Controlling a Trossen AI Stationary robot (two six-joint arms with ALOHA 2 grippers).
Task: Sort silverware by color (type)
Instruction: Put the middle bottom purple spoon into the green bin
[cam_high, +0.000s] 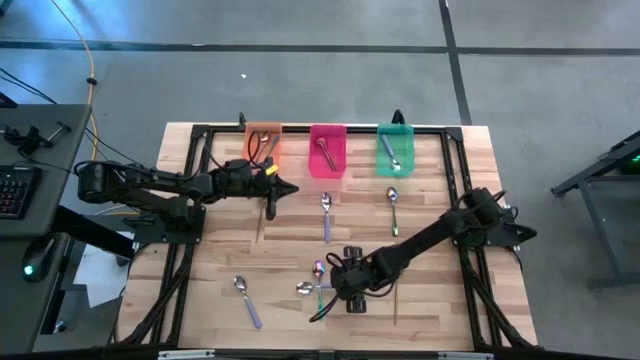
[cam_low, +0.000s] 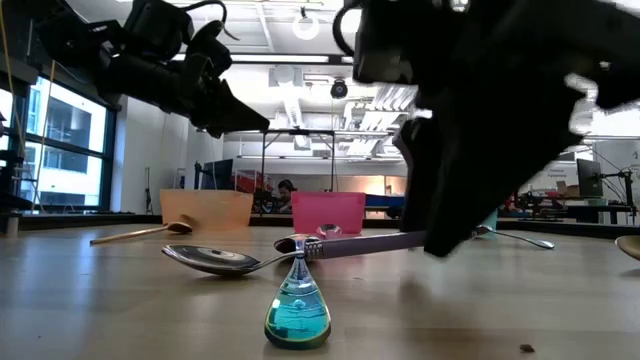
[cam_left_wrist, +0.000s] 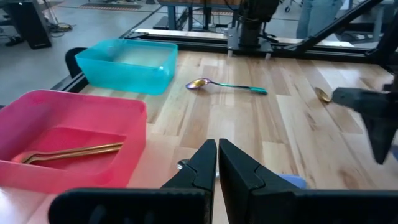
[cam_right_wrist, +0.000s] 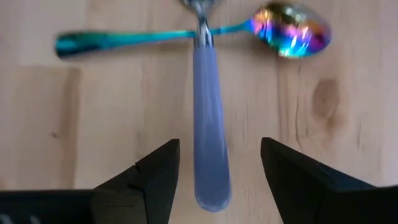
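Observation:
A silver spoon with a purple handle (cam_right_wrist: 208, 155) lies across an iridescent spoon with a teal handle (cam_right_wrist: 124, 41) on the table's near middle (cam_high: 318, 285). My right gripper (cam_right_wrist: 214, 180) is open and low over them. Its fingers stand on either side of the purple handle's free end without touching it. My left gripper (cam_high: 270, 197) is shut and empty, raised in front of the orange bin (cam_high: 262, 148). It also shows in the left wrist view (cam_left_wrist: 217, 163). More spoons lie loose on the table (cam_high: 327, 215) (cam_high: 393, 208) (cam_high: 246, 298).
An orange bin, a pink bin (cam_high: 328, 150) and a green bin (cam_high: 395, 150) stand in a row at the far edge, each with spoons in it. A gold spoon (cam_left_wrist: 74, 152) lies in the pink bin. A black frame borders the table.

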